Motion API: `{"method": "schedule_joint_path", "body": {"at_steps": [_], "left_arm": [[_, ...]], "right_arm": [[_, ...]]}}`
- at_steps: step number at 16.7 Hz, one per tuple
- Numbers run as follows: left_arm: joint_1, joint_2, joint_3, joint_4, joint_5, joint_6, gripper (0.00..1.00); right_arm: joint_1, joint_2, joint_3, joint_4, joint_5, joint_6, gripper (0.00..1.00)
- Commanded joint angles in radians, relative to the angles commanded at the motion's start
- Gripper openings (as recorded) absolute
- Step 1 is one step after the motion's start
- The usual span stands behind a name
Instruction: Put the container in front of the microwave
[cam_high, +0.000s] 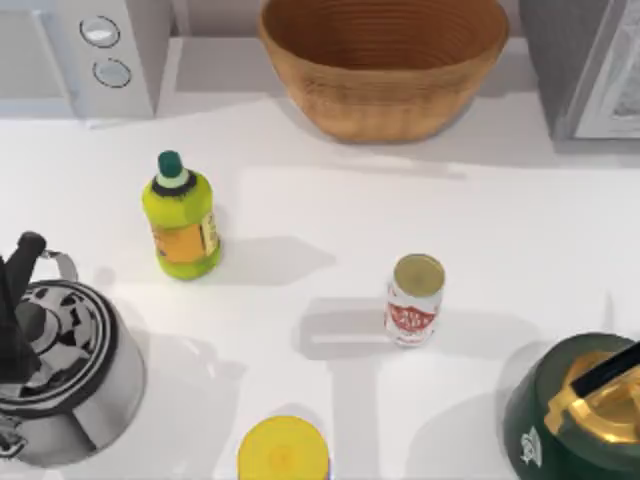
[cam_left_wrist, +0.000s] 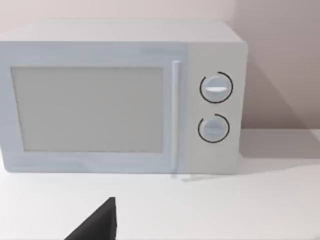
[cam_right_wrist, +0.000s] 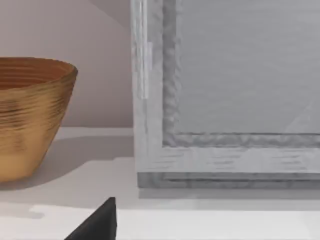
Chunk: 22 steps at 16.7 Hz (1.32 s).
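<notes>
White table (cam_high: 300, 210): can (cam_high: 414, 300), microwave (cam_high: 85, 55), basket (cam_high: 383, 62), bottle (cam_high: 182, 215).

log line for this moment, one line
stage: not started | container: upright, mid-table, right of bottle | microwave: back left, front bare | arms: both parked at near edge

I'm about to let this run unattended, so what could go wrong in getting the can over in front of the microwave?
1. The yellow-green bottle stands upright between the tin can and the microwave; a low carry could topple it.
2. The can is tall and narrow, so an off-centre grip might tip it.
3. The silver kettle and green kettle crowd the near edge, leaving either arm a tight approach.
</notes>
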Motion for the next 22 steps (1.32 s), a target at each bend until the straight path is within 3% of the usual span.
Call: {"method": "schedule_joint_path", "body": {"at_steps": [5,10,22], "left_arm": [[-0.032,0.051,0.056,-0.037,0.005,0.0,1.0],[-0.162,0.321,0.329,-0.231,0.02,-0.002,1.0],[-0.603,1.567,1.374,-1.068,0.062,-0.025,1.0]], "right_arm": [[0.0,0.0,0.0,0.0,0.0,0.0,1.0],[0.0,0.0,0.0,0.0,0.0,0.0,1.0],[0.0,0.0,0.0,0.0,0.0,0.0,1.0]]}}
